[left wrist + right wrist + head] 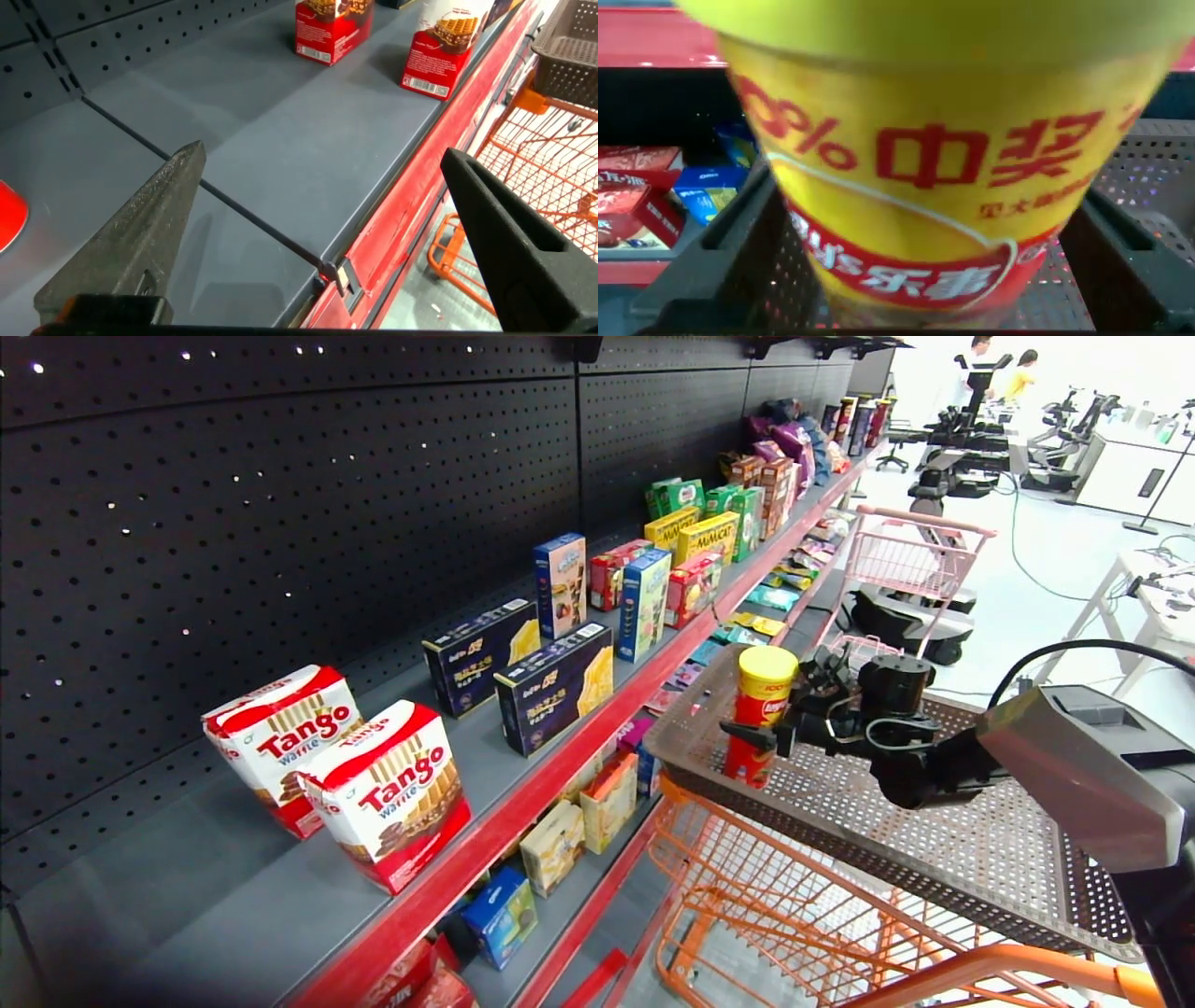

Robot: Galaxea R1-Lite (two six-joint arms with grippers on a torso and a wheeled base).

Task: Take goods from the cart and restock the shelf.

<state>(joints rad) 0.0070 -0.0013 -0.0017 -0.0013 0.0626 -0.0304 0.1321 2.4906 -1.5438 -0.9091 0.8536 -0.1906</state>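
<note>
A tall can (763,709) with a yellow lid and a red and yellow label stands upright near the shelf-side edge of the cart's perforated grey top tray (934,840). My right gripper (770,735) is open around the can's lower half, one finger crossing its front. Up close, the can (924,187) sits between the dark fingers (719,252). My left gripper (322,224) is open over a bare stretch of the grey shelf (262,131), holding nothing. Its fingers (140,233) stand wide apart.
The orange wire cart (747,896) stands against the shelf's red front edge (523,812). Two wafer boxes (387,793) stand on the shelf, with dark blue boxes (555,686) and more goods farther along. Free shelf room lies at the near end. A pink cart (910,565) stands down the aisle.
</note>
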